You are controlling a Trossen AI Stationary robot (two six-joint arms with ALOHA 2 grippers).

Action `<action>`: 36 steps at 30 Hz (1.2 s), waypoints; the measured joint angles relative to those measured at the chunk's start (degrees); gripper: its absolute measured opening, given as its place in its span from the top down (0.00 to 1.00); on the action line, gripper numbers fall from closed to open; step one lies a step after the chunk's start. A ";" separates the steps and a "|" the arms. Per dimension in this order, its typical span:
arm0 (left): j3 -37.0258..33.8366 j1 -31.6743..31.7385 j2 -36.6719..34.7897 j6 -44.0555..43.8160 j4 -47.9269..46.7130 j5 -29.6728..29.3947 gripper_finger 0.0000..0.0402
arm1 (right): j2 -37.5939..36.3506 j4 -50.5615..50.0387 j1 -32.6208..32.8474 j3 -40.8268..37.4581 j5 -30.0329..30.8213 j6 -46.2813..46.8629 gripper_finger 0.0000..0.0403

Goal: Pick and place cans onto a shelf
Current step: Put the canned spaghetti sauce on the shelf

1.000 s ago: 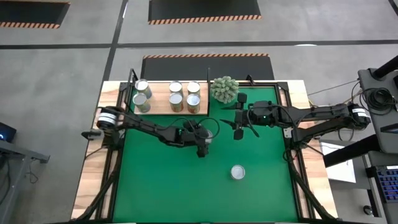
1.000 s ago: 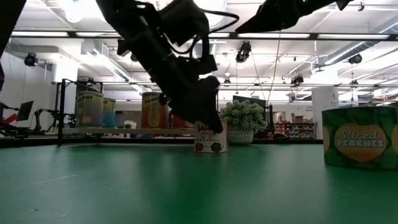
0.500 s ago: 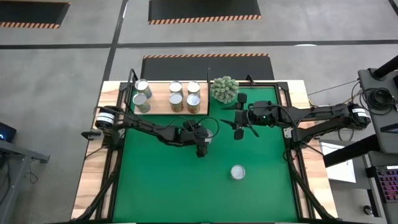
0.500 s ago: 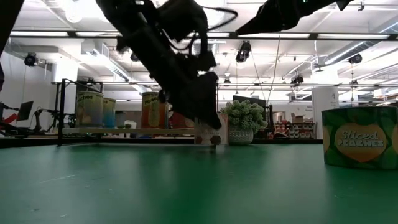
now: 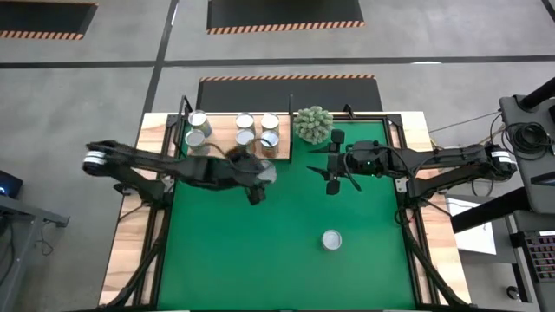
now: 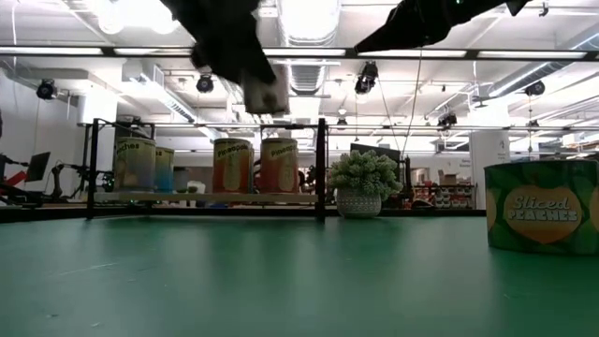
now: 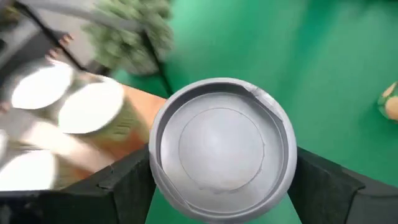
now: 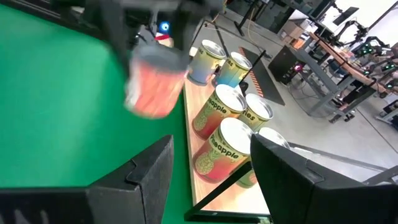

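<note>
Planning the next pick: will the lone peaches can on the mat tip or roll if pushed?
The peaches can looks squat and upright, so it probably slides rather than tips. Its round side would likely roll if toppled. Left gripper holds another can.

Silver-topped cans (image 5: 245, 121), pale wooden shelf (image 5: 225, 143), green mat (image 5: 286, 243), grey-green plant (image 5: 313, 124).

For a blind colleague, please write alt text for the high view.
Seen from above, the left gripper holds a can over the green mat, near the shelf with six cans. The right gripper waits beside a plant; another can stands on the mat.
</note>
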 joint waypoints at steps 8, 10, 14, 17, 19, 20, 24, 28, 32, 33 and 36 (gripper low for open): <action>-0.01 4.30 -12.01 1.18 -10.91 -11.50 0.28 | 0.00 0.65 0.00 -0.01 -0.02 0.04 0.50; -0.47 7.19 -13.55 -0.18 -12.72 -12.44 0.28 | 0.00 0.68 0.00 -0.01 -0.02 0.05 0.50; -2.17 14.22 -15.01 -2.27 -14.11 -12.42 0.28 | 0.00 0.71 0.00 -0.01 -0.02 0.07 0.50; -2.58 19.26 -14.53 -3.06 -15.83 -10.96 0.28 | 0.00 0.66 0.00 -0.01 -0.02 0.07 0.50; -2.58 22.06 -13.62 -3.22 -15.99 -9.00 0.28 | 0.00 0.64 0.00 -0.01 -0.02 0.07 0.50; -2.58 23.20 -13.04 -3.26 -16.09 -8.27 0.28 | 0.00 0.63 0.00 -0.01 0.00 0.07 0.50; -2.45 27.49 -10.74 -1.83 -17.01 -7.39 0.28 | 0.00 0.42 0.00 -0.01 -0.01 0.07 0.50; -2.45 31.76 -8.53 -0.91 -18.21 -7.39 0.28 | 0.00 0.41 0.00 -0.01 -0.01 0.48 0.50; -2.45 34.20 -6.63 -0.26 -17.94 -5.61 0.28 | 0.00 0.31 0.00 -0.01 0.00 0.48 0.50; -2.45 34.43 -6.10 -0.20 -17.71 -4.95 0.28 | 0.00 0.27 0.00 -0.01 -0.02 0.48 0.50; -2.51 34.56 -4.08 -0.13 -17.60 -4.46 0.28 | 0.00 0.22 0.00 -0.01 -0.02 0.48 0.50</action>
